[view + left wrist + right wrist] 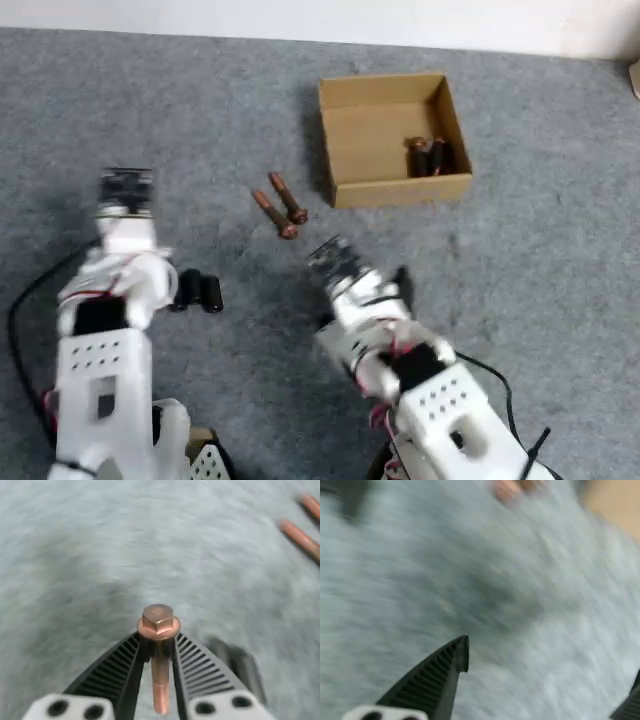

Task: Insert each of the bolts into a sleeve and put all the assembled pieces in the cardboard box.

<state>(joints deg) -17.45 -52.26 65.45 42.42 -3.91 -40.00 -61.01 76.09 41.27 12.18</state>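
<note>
Left hand pinching a bolt by its shank above the grey table, right hand spread wide, two loose bolts lying beside the box, black sleeves by the left arm, assembled pieces in the box

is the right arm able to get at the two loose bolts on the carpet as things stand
Probably yes: the right gripper is open and empty, and the bolts lie on bare carpet just ahead of it, with nothing in between.
</note>
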